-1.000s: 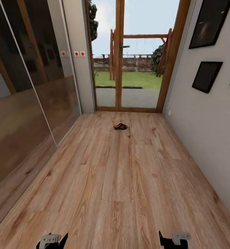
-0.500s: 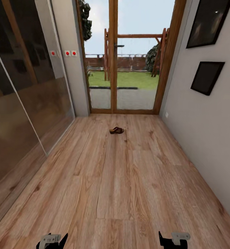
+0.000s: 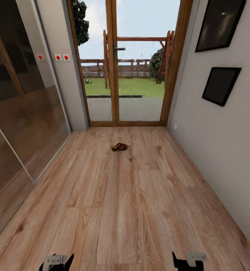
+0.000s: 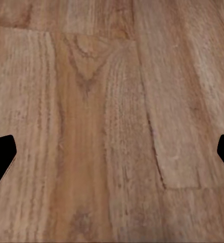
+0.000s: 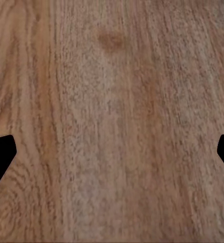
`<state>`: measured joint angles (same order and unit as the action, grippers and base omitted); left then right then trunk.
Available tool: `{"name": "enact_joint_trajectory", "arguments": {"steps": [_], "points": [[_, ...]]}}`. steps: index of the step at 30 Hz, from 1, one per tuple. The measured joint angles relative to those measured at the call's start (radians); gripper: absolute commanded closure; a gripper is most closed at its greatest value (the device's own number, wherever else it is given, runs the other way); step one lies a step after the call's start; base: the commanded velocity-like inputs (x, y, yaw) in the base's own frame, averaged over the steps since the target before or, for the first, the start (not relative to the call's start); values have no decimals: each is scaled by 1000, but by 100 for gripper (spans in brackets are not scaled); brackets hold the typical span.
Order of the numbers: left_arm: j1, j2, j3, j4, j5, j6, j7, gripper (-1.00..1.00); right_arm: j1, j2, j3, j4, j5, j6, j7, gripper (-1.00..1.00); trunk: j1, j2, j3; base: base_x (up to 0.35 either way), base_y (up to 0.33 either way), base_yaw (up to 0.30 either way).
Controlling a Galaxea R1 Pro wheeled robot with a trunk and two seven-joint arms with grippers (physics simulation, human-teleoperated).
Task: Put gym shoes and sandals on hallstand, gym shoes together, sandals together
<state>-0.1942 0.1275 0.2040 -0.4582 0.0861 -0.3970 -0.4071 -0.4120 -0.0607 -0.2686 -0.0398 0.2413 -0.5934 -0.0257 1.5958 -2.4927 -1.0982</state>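
While both jaws gape empty, brown strappy sandal (image 3: 119, 146) lies on wood-grain floor (image 3: 132, 210).

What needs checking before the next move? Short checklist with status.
1. Target in sight: one sandal lies on the floor ahead, near the glass door: ok.
2. Path to it: bare planks between robot and sandal: ok.
3. Left gripper open, nothing between its fingers: ok.
4. Right gripper open, nothing held: ok.
5. Sandal within reach: far ahead of both grippers: not ok.
6. Second sandal, gym shoes, rack located: cannot tell.
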Motion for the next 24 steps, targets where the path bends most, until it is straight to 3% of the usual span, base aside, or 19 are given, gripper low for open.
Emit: {"name": "enact_joint_trajectory", "arguments": {"steps": [24], "points": [[0, 0, 0, 0, 0, 0, 0, -100, 0, -1, 1, 0, 1, 0, -1, -100, 0, 0, 0, 340, 0, -3]]}}
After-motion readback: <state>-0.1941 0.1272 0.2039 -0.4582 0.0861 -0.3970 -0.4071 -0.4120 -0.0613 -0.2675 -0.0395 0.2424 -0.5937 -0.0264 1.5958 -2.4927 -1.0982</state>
